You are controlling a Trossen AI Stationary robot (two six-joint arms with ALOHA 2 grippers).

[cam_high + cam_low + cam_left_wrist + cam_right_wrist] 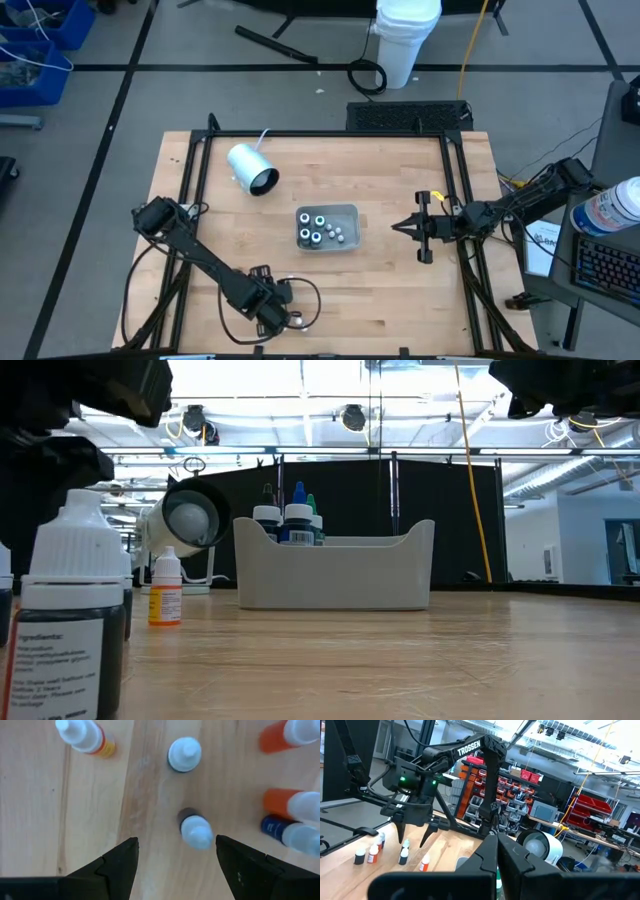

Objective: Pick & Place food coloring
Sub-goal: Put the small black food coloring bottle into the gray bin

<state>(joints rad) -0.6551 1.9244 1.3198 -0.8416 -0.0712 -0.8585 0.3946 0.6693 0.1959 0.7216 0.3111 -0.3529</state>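
Several small food coloring bottles stand upright on the wooden table near its front edge. My left gripper (177, 855) points straight down over them, open. A dark bottle with a white cap (196, 831) stands below the gap between its fingers, untouched. From the side, my left gripper (413, 840) hangs just above the bottles (404, 854). More bottles (318, 230) stand in the grey tray (350, 212) at the table's middle. My right gripper (400, 228) waits shut, level, to the right of the tray.
Around the left gripper stand a yellow-orange bottle (82, 735), a dark one (184, 754), two orange ones (295, 805) and a blue one (287, 830). A white-and-grey cylinder (252, 168) lies far left of the tray. One bottle (70, 620) stands close before the low camera.
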